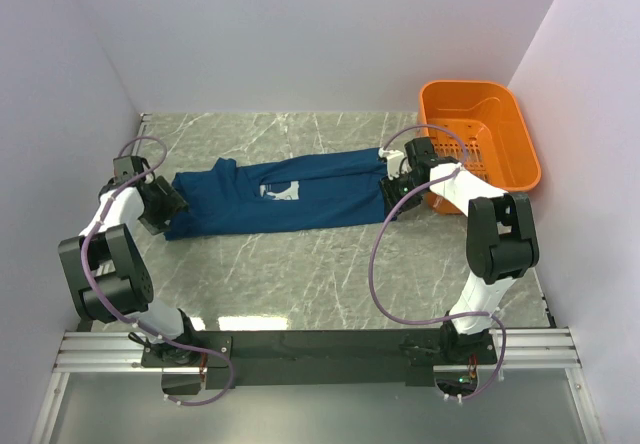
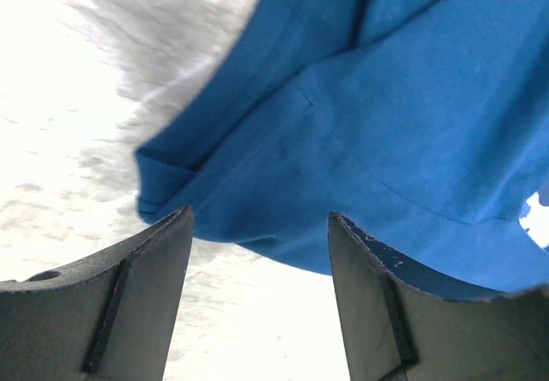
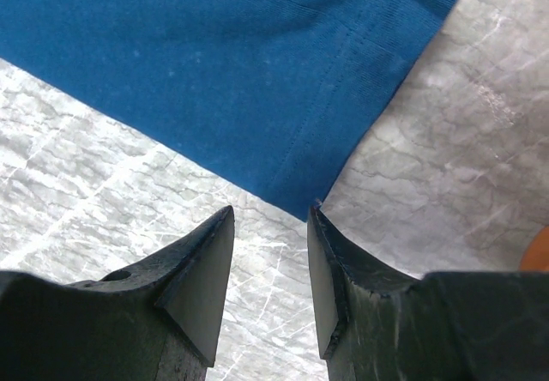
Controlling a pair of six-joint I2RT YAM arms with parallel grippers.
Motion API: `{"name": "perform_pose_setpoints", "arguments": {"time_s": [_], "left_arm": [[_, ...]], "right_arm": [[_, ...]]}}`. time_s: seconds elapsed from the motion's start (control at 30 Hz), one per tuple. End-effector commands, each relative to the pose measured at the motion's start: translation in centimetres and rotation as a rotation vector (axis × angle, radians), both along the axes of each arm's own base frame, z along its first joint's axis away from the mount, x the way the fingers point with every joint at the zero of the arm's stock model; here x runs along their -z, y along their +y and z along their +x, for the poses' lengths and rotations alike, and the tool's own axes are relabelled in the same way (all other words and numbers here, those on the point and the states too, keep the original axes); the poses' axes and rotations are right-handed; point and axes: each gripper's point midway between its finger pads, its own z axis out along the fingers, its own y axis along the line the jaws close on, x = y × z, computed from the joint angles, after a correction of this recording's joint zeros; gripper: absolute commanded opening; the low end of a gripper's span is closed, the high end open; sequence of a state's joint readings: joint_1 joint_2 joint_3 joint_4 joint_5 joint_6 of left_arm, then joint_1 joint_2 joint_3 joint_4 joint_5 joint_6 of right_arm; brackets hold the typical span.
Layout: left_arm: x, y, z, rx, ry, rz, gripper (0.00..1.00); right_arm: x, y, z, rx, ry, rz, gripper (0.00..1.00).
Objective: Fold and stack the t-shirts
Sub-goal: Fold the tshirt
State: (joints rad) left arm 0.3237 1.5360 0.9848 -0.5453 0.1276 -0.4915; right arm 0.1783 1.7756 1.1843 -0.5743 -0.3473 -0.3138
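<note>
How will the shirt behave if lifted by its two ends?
Likely floppy: the shirt lies flat with soft folds at its left end, so it should sag between grips. Probably light, as the cloth looks thin. Pushed, it would likely bunch up rather than slide over the table.

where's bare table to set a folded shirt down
Widest free patch: table between the shirt and the arm bases. A narrower strip runs between shirt and back wall. Crowded at right, where the right claw, shirt hem and basket sit close.
</note>
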Motion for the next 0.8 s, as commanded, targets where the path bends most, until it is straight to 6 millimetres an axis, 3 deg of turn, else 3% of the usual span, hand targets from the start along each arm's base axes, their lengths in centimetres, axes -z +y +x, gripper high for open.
{"name": "perform_pose_setpoints", "arguments": {"time_s": [0.0, 0.33, 0.6, 0.77], "left_arm": [[-0.8, 1.8, 0.7, -0.007, 0.009, 0.085, 0.68], [2.0, 1.7, 1.6, 0.057, 0.098, 0.057, 0.61], [2.3, 0.7, 1.4, 0.103, 0.101, 0.007, 0.22], [1.8, 0.5, 1.1, 0.111, 0.087, 0.009, 0.06]], "right_arm": [[0.4, -0.6, 0.6, 0.031, -0.014, -0.009, 0.47], [-0.2, -0.5, 0.4, 0.033, -0.017, 0.013, 0.47], [0.2, -1.9, 0.3, 0.070, -0.004, -0.017, 0.46], [0.5, -2.5, 0.1, 0.096, 0.012, -0.029, 0.46]]}}
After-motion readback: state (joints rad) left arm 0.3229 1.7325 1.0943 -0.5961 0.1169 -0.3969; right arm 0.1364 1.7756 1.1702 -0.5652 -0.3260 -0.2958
